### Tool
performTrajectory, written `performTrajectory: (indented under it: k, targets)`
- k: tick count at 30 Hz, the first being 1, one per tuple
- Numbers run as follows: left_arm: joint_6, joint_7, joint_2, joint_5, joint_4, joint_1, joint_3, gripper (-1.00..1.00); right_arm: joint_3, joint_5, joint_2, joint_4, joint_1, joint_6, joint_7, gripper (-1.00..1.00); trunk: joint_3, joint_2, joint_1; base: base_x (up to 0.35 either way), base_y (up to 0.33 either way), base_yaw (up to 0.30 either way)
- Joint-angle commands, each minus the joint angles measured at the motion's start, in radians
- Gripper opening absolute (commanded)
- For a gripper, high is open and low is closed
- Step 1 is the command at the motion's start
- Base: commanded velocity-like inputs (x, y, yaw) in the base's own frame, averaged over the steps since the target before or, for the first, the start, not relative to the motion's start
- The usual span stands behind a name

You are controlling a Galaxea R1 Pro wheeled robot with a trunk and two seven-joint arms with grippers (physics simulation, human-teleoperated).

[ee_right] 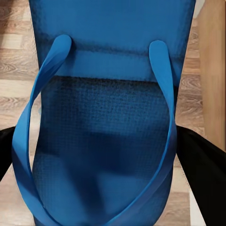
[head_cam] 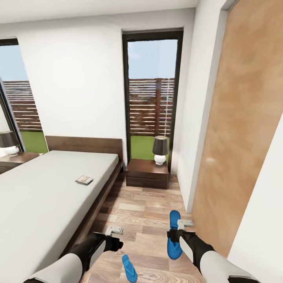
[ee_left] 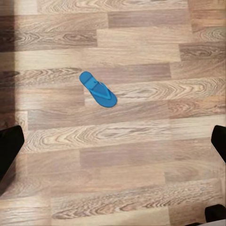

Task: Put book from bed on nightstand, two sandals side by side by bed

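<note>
1. Right fingers point(head_cam: 175, 235) clamp a textured blue sandal point(head_cam: 173, 234), thin straps looping.
2. Second sandal point(head_cam: 129, 268) lies flat on wood-plank floor point(head_cam: 145, 212).
3. Left fingers point(head_cam: 114, 231) spread, empty.
4. Thin book point(head_cam: 84, 180) rests near the smooth grey bed's point(head_cam: 43, 188) edge.

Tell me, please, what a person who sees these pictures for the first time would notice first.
The bright blue sandal in the right gripper stands out first, held above the wood floor near the door; up close its straps cross the right wrist view. The second sandal lies alone on the floor between the two arms. After that, the small book on the pale grey bed draws the eye.
</note>
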Motion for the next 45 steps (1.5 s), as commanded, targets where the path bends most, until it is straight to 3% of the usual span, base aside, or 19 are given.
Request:
performTrajectory:
  k: [1, 18, 45]
  targets:
    - [0.005, 0.001, 0.001, 0.010, -0.001, 0.000, -0.007, 1.00, -0.006, 0.000, 0.001, -0.002, 0.000, 0.005, -0.002, -1.00, 0.000, -0.001, 0.001, 0.263, -0.187, 0.000]
    - [0.006, 0.000, 0.001, 0.011, -0.001, 0.000, -0.006, 1.00, -0.006, -0.001, 0.001, -0.002, 0.000, 0.005, -0.002, -1.00, 0.000, -0.001, 0.001, 0.299, -0.048, 0.000]
    - [0.005, 0.000, 0.001, 0.011, -0.001, 0.000, -0.006, 1.00, -0.006, -0.001, 0.002, -0.002, 0.000, 0.005, -0.002, -1.00, 0.000, -0.001, 0.001, 0.204, -0.024, 0.000]
